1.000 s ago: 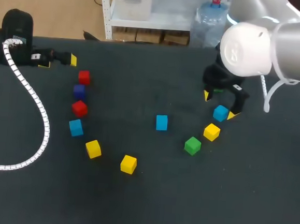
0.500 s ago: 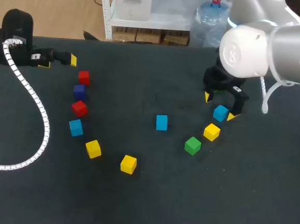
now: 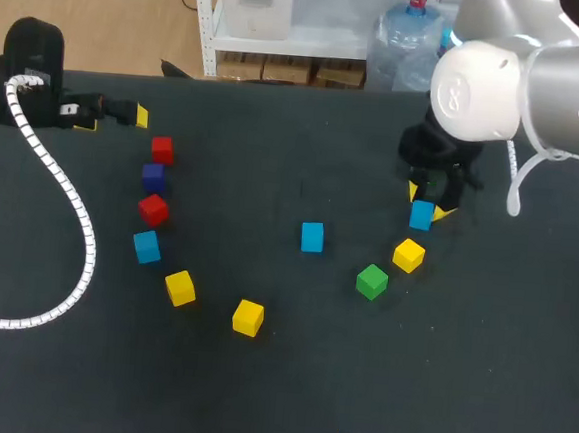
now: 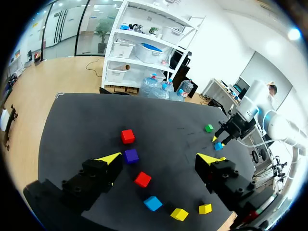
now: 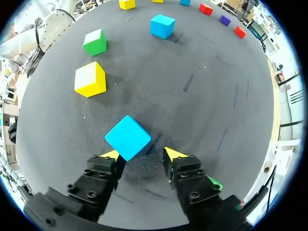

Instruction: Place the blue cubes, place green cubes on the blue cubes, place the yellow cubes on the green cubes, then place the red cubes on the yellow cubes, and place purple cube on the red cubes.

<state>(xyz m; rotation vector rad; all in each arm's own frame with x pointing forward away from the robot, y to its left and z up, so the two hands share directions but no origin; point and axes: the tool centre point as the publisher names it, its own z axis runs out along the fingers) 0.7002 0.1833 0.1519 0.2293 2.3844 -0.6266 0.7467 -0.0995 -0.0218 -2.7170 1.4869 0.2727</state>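
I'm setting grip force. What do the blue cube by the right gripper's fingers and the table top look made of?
Blue cube: probably painted wood or hard plastic; evenly coloured matte faces, crisp edges.
Table top: likely a dark felt-like mat; grainy, non-glossy, faint scuff streaks.

No legible text, apparently.

Middle: open table [image 3: 277,125] all round the lone blue cube [image 3: 312,236].
Right: yellow cube [image 3: 408,255] and green cube [image 3: 371,281] crowd the near side of the right gripper [image 3: 425,202].
Left: cable [image 3: 89,249] loops beside the cube row [image 3: 154,209].
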